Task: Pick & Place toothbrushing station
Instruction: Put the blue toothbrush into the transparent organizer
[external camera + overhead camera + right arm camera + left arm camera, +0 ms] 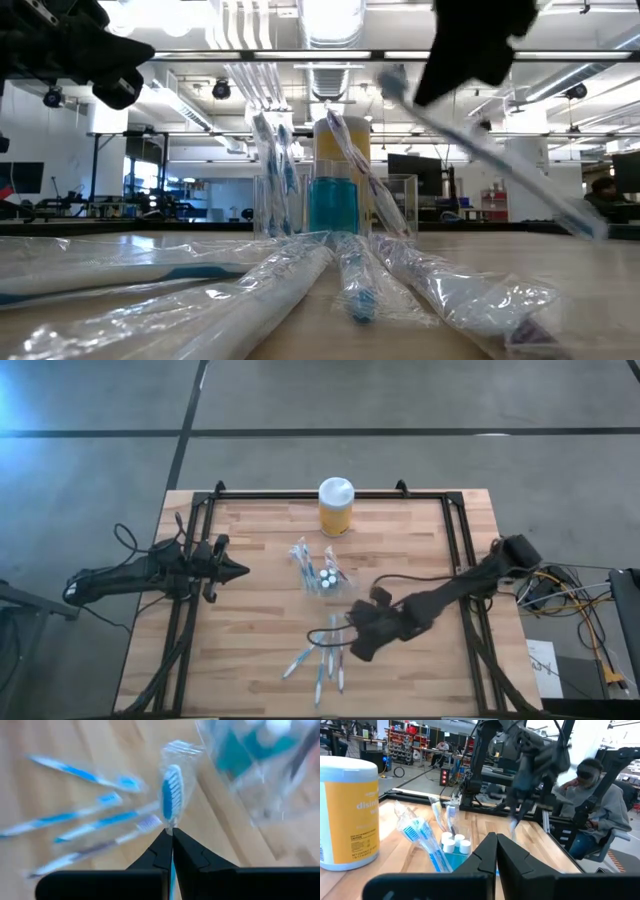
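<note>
Right tool (172, 836) is pinched tight on a wrapped toothbrush (170, 795), with the bristle end sticking out past its tips. It hangs well above the counter (260, 630), close to the toothbrushing station (322, 578). That station is the little see-through holder near the middle of the counter, in front of the yellow jar with the white lid (335, 507). Some wrapped brushes and small white-topped tubes already stand in it. More wrapped toothbrushes (322, 665) lie loose on the counter, on the side of the station away from the jar. Left tool (236, 571) is closed on nothing and waits off to the left of the station.

I think the brush could slip, because the wrapper is smooth and the tool holds only a thin bit of it. The brush is long and tilted too. If it comes in crooked it may bump the brushes standing in the station, or tip the light holder over.

Some things are hard to see. The station is clear plastic, so I cannot tell which cup still has room. From low down, the wrappers in front hide its bottom. A person sits in the room beyond the counter.
</note>
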Controlling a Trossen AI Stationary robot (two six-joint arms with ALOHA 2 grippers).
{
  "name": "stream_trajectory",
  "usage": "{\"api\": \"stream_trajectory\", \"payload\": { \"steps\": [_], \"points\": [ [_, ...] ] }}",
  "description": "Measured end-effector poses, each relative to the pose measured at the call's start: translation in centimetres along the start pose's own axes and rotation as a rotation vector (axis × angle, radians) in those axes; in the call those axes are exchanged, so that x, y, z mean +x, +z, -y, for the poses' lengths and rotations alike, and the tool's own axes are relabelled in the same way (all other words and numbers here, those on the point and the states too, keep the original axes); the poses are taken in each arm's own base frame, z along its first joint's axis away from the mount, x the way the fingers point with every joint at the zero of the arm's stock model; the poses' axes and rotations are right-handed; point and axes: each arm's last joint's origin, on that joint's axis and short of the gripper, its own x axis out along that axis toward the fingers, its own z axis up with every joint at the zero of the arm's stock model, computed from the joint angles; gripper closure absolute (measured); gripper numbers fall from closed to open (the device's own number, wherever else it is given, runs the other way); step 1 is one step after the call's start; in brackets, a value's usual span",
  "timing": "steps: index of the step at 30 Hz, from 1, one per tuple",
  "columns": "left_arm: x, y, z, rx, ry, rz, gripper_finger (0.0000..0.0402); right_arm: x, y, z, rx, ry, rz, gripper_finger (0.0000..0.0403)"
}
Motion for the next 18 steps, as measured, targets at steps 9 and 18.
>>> {"api": "stream_trajectory", "payload": {
  "steps": [9, 18],
  "points": [
    [0.0, 0.2, 0.0, 0.005, -0.005, 0.024, 0.0394, -7.2, -0.9, 1.4, -0.169, 0.232, 0.459, 0.0395],
    [0.0, 0.2, 0.0, -0.016, -0.005, 0.025, 0.0392, -9.8, -3.4, 7.9, -0.194, 0.351, 0.809, 0.0395]
  ]
}}
